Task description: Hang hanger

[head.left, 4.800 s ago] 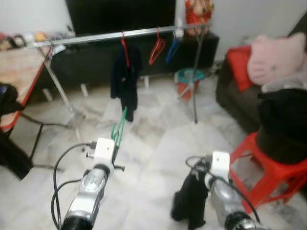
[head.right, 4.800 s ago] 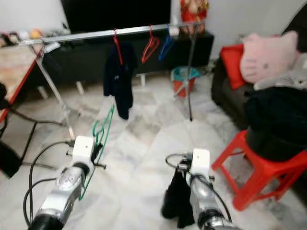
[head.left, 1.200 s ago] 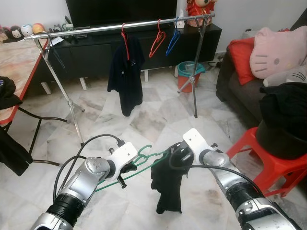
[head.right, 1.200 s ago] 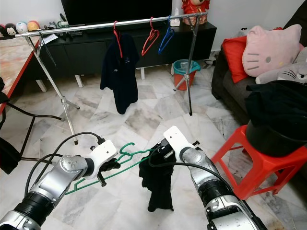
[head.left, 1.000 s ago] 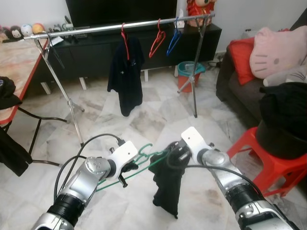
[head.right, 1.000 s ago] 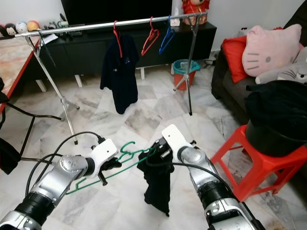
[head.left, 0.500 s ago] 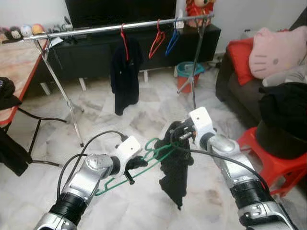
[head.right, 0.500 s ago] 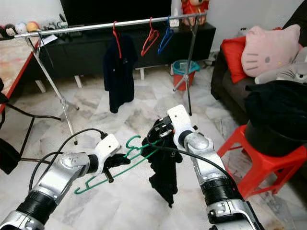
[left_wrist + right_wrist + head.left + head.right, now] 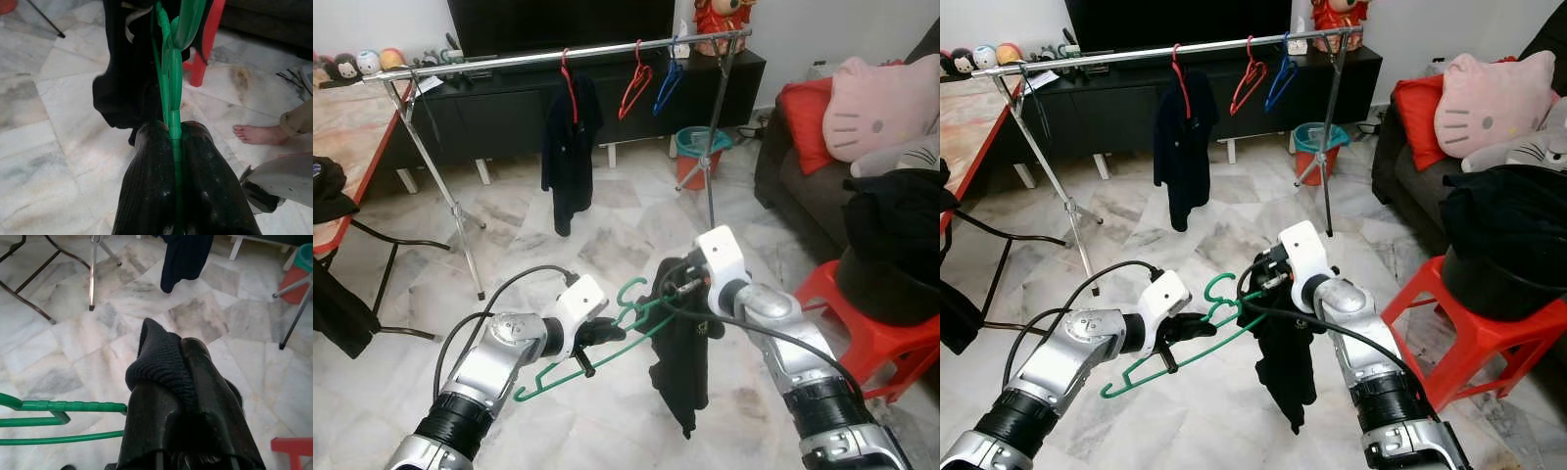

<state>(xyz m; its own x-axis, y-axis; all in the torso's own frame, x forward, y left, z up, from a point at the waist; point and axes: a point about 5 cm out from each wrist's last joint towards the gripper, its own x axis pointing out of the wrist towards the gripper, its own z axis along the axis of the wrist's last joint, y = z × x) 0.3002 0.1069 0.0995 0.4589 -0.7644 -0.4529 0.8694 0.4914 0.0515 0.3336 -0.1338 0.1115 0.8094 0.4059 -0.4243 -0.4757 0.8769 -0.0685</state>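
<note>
A green hanger [image 9: 590, 347] slants across the space in front of me, pinched in my left gripper [image 9: 595, 336], whose fingers [image 9: 151, 191] are shut on its bar. My right gripper [image 9: 677, 286] is shut on a black garment [image 9: 680, 357] that droops toward the floor, its top edge right beside the hanger's hook [image 9: 628, 291]. In the right wrist view the cloth [image 9: 161, 360] bunches between the fingers. Farther back stands a silver clothes rail [image 9: 558, 56] with a dark shirt on a red hanger [image 9: 567, 142], an empty red hanger [image 9: 633, 90] and a blue hanger [image 9: 666, 84].
A red plastic stool [image 9: 862, 338] with a black pile on it stands at my right, before a dark sofa with a pink cushion [image 9: 871, 98]. A table [image 9: 342, 147] with a chair is at the left. A person's bare foot [image 9: 254, 133] rests on the marble floor.
Both arms have shifted a good way; the garment now hangs straighter beneath my right gripper, and the hanger has tilted a little lower at its far end.
</note>
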